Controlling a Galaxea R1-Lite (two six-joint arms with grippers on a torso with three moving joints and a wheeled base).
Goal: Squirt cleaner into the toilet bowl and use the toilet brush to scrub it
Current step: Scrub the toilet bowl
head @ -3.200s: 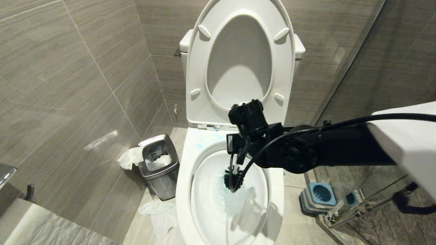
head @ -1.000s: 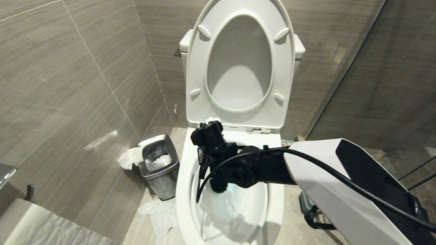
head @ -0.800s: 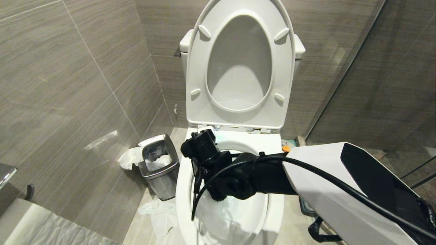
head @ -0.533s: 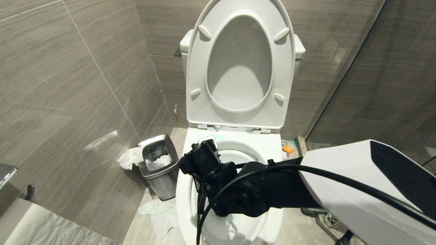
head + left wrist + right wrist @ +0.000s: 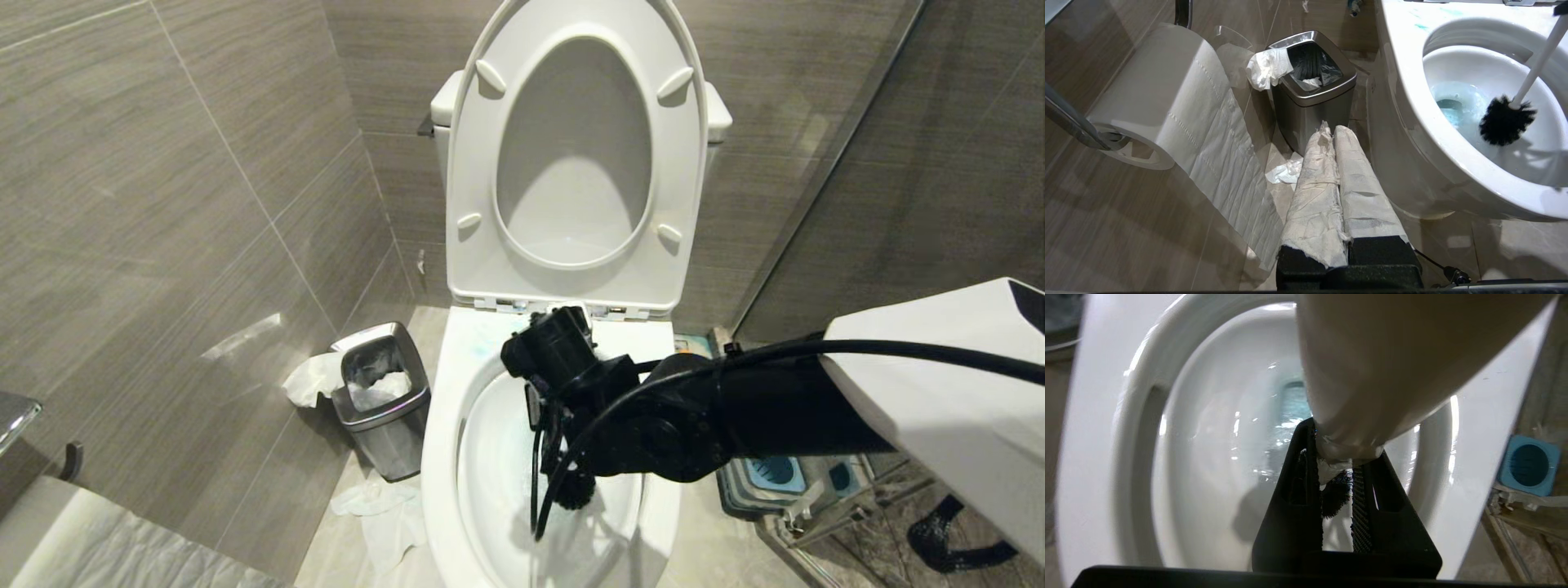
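Cleaner (image 5: pixel 1457 107) already in—blue tint pools low in the toilet bowl (image 5: pixel 1404 81). Right gripper (image 5: pixel 1337 486) clamped on the toilet brush (image 5: pixel 1506 120)—bristles inside the bowl, scrubbing likely midway. Left gripper (image 5: pixel 1336 134) closed, parked aside.

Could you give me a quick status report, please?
Right gripper shut on toilet brush, head low inside toilet bowl. Left gripper shut, parked beside bowl. Nothing blocking.

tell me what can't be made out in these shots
- Head view: the right gripper and its hold on the toilet brush are hidden by the arm's black wrist.
- Right wrist view: the white handle fills the frame, hiding much of the toilet bowl.
- Left wrist view: the frame edge cuts off the handle's top.
- Head view: the brush base is partly behind the arm.
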